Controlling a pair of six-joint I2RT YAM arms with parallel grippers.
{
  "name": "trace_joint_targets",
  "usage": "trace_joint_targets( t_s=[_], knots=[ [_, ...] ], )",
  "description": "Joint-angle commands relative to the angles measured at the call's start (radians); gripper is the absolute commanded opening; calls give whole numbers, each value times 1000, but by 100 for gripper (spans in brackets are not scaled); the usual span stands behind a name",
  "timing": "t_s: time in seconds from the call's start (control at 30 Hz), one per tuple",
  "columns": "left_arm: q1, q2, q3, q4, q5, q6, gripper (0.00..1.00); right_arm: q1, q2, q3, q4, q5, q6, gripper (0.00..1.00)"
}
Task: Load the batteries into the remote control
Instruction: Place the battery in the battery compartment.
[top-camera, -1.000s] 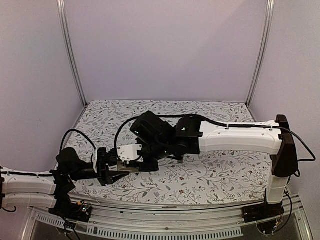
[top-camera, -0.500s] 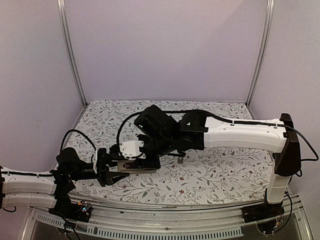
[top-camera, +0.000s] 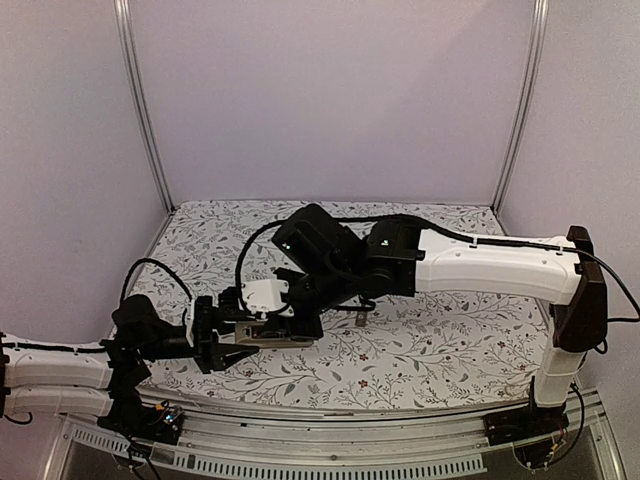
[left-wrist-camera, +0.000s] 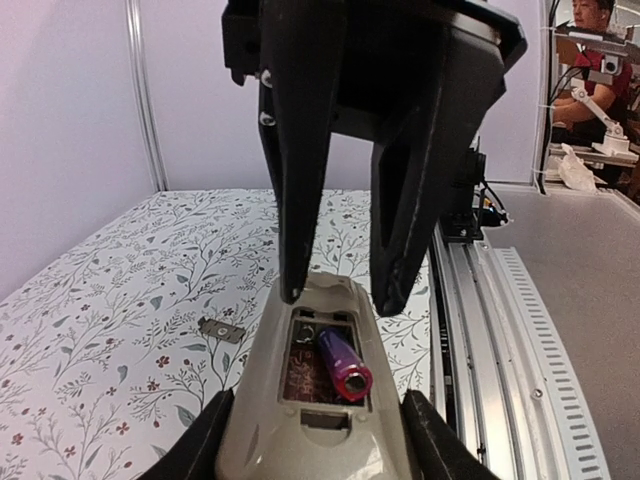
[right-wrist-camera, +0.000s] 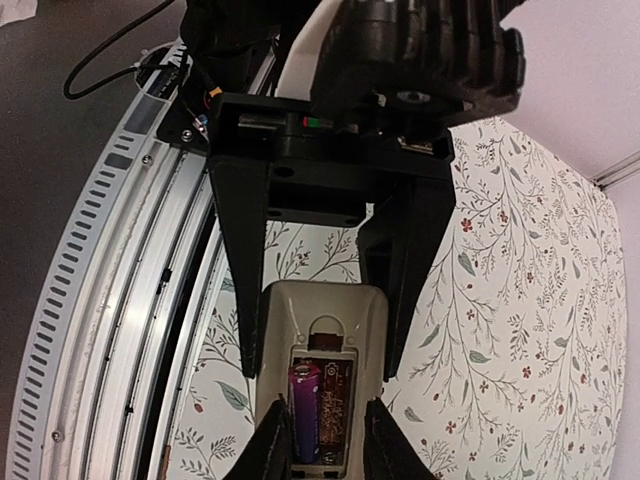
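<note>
From the top external view, the left claw (top-camera: 240, 342) sits low near the front left of the flowered surface (top-camera: 430, 350). It is closed on the near end of the remote control (top-camera: 276, 338), which lies flat in its grip and points to the right. The right arm reaches across from the right, and the right claw (top-camera: 288, 324) hangs over the far part of the remote control. Its finger spread cannot be made out from here.

In the left wrist view, the left claw (left-wrist-camera: 315, 442) has both fingers pressed against the long sides of the remote control (left-wrist-camera: 262, 400), whose greyish back faces up. The battery recess (left-wrist-camera: 303, 378) is uncovered. One battery (left-wrist-camera: 343, 365) with a purple wrap lies in it at a slant, on the right side of the recess. The right claw (left-wrist-camera: 338, 300) comes down from above with its fingers spread about as wide as the remote control. Its tips are at the two edges of the far end, and I cannot tell if they touch. A small flat grey piece (left-wrist-camera: 222, 328) lies on the surface (left-wrist-camera: 110, 330) to the left. A slotted rail (left-wrist-camera: 500, 340) runs along the right, and a person (left-wrist-camera: 592, 18) shows in the far corner.

In the right wrist view, the right claw (right-wrist-camera: 325, 425) is parted and holds nothing of its own, with its fingers over the side edges of the remote control (right-wrist-camera: 320, 310). The left claw (right-wrist-camera: 320, 372) flanks the far end. The battery (right-wrist-camera: 305, 410) lies lengthwise in the left half of the recess, beside a bare reddish board.
</note>
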Motion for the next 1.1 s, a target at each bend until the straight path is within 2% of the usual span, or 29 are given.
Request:
trace_joint_targets(
  t_s=[0.0,0.07,0.13,0.23,0.37,0.57,0.67,1.07],
  knots=[
    [5,-3,18,35,10,33,0,-15,-12,-8,-22,-118,23,20],
    [5,-3,18,34,11,43,0,-20,-9,-12,-22,-156,33,20],
    [5,-1,18,32,12,46,0,-21,3,-12,-24,-170,33,23],
    [5,-2,18,31,14,50,0,-20,34,2,-25,-115,35,24],
    [5,-7,20,26,20,50,0,-23,42,-4,-18,-81,26,20],
    [2,0,18,37,25,47,0,-26,54,-5,-8,-69,20,18],
    [2,-1,18,35,32,42,0,-30,59,-8,-4,-54,24,14],
    [-4,5,24,37,18,28,0,-31,78,-3,15,128,68,14]
  ],
)
